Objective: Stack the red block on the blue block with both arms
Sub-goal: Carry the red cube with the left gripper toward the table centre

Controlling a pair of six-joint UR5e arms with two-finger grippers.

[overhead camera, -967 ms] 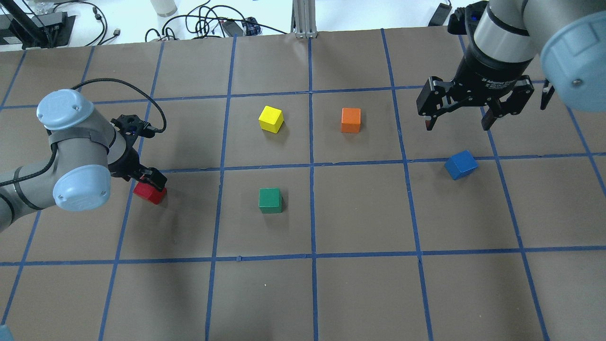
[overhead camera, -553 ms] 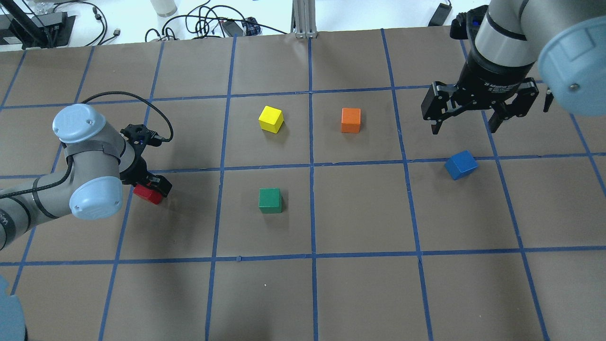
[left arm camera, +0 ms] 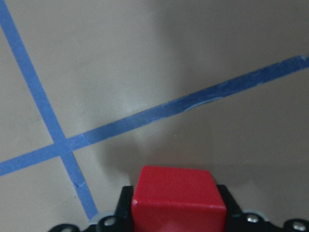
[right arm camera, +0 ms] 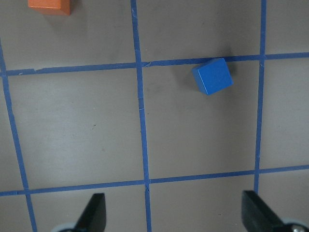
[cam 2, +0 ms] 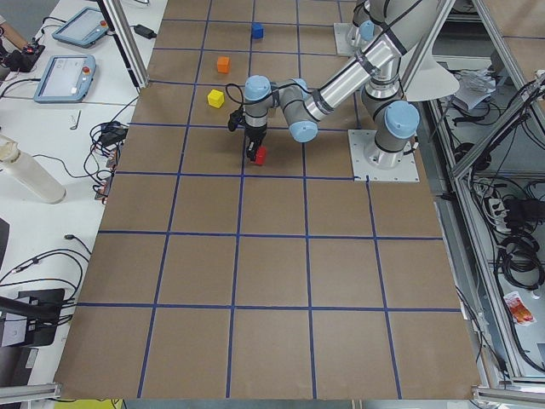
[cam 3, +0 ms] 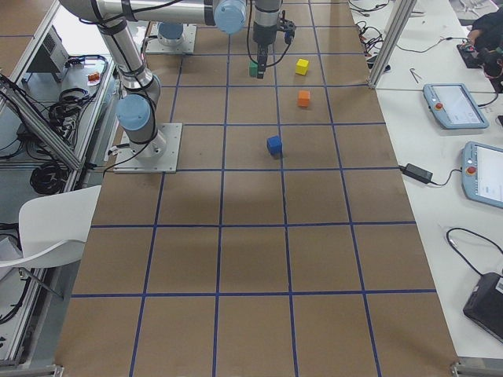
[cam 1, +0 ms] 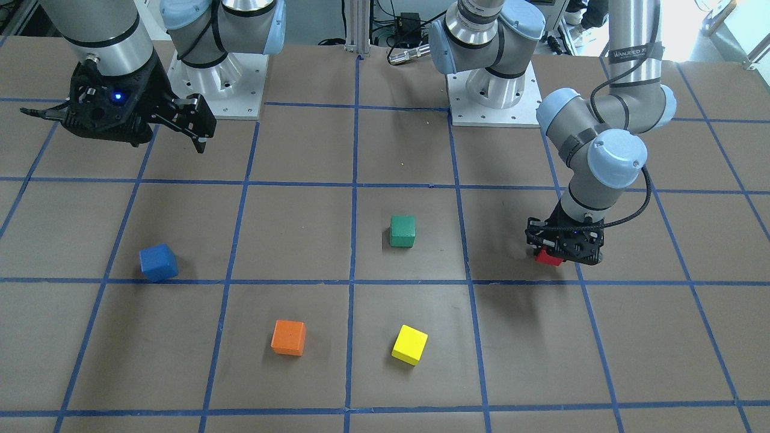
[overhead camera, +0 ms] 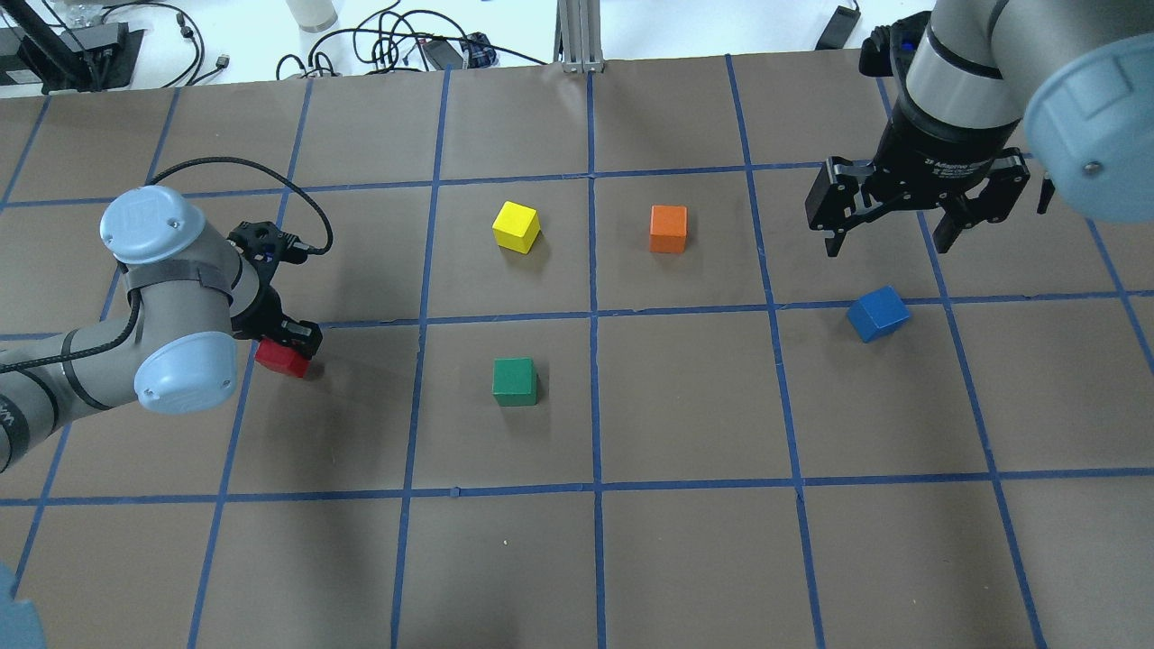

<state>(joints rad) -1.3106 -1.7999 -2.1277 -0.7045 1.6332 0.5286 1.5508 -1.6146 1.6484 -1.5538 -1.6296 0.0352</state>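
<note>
Brown paper, taped into a blue grid, is covering the tabletop point(overhead camera: 685, 559), and five small cubes are resting across it. The red block point(overhead camera: 281, 361) is sitting at the robot's left side of the grid, while the blue block point(overhead camera: 877, 313) is lying well apart on the right side, turned askew to the tape lines. A green cube point(overhead camera: 515, 381), a yellow cube point(overhead camera: 516, 225) and an orange cube point(overhead camera: 668, 228) are standing between them. Both task blocks are looking solid, matte and sharp-edged, so I am judging them light, stiff and not slippery, with no risk of crushing. Two flat opposite side faces are offering the best hold, taken high enough that the red block's underside is left free to land flat on the blue one.

The left arm point(overhead camera: 162, 306) is folding low over its side of the tabletop, wrist pointing down, and the left end effector point(overhead camera: 290, 347) is clenching the red block by its sides. Its wrist view is showing the cube seated squarely between the black fingers point(left arm camera: 124, 205). Whether the cube is clear of the paper, I cannot tell. The right arm point(overhead camera: 974, 81) is hanging higher, and the right end effector point(overhead camera: 888, 239) is spread wide and empty, fingers pointing down, near the blue block but not around it.
</note>
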